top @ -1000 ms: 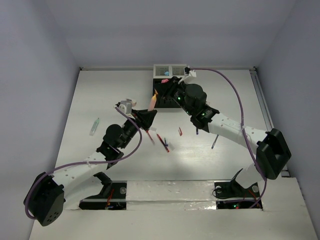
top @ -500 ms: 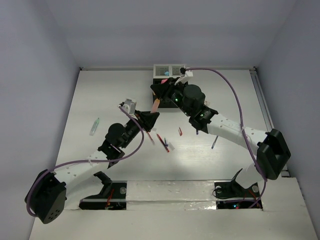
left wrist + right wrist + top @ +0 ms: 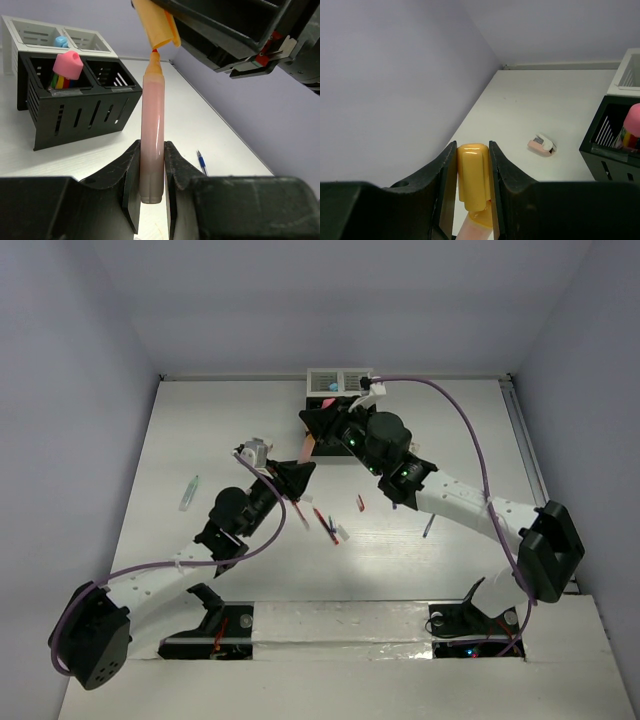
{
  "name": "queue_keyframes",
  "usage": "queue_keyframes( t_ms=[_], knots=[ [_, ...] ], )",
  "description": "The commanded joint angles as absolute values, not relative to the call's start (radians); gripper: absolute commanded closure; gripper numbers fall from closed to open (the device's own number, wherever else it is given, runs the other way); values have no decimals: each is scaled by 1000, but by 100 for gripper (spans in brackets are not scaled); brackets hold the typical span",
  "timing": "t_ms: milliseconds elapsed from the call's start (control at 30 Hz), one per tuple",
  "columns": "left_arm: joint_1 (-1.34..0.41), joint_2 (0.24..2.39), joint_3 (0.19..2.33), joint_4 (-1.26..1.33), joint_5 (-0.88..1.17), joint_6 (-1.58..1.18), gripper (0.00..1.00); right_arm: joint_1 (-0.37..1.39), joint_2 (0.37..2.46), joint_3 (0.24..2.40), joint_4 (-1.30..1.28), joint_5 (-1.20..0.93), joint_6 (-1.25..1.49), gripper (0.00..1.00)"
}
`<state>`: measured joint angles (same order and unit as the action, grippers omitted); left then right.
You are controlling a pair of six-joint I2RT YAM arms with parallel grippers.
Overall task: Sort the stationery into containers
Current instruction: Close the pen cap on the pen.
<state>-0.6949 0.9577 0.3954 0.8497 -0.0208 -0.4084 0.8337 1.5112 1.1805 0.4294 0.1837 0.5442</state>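
Containers (image 3: pixel 85 96): one black, one white.

A robotics lab: arms (image 3: pixel 165 578) bolted to a white table (image 3: pixel 200 430) walled by plain panels (image 3: pixel 70 390).

DESK: What does the left wrist view lose?
PHOTOGRAPHER: The top edge crops the orange cap (image 3: pixel 156 25). The black box (image 3: pixel 75 115) hides the lower half of the white box (image 3: pixel 30 35), and the coloured items under the pink marker (image 3: pixel 67 65) are mostly hidden.
DESK: And elsewhere?
PHOTOGRAPHER: At the right wrist, the marker body runs off the bottom edge and the black box off the right. From overhead, the right gripper (image 3: pixel 313 430) covers part of the black box, and the small loose pieces (image 3: pixel 360 503) are too small to identify.
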Motion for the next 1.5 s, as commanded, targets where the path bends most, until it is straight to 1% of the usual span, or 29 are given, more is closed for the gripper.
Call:
queue_keyframes(
  t_ms=[0, 233, 500, 1033, 1233, 1467],
  knots=[
    [-699, 928, 426, 897, -19, -413, 100, 844, 1471, 1186, 496, 227, 515, 100],
    [-699, 899, 403, 904, -17, -411, 100, 844, 1489, 1197, 492, 227, 518, 100],
    [-699, 925, 419, 910, 38, -410, 100, 844, 1511, 1213, 499, 212, 511, 100],
    [-699, 888, 403, 913, -32, -422, 100, 844, 1491, 1166, 531, 227, 525, 100],
    [-699, 903, 411, 939, -57, -429, 100, 877, 1499, 1149, 555, 244, 540, 100],
    [-699, 922, 436, 969, -77, -419, 100, 916, 1490, 1072, 633, 300, 644, 99]
  ],
)
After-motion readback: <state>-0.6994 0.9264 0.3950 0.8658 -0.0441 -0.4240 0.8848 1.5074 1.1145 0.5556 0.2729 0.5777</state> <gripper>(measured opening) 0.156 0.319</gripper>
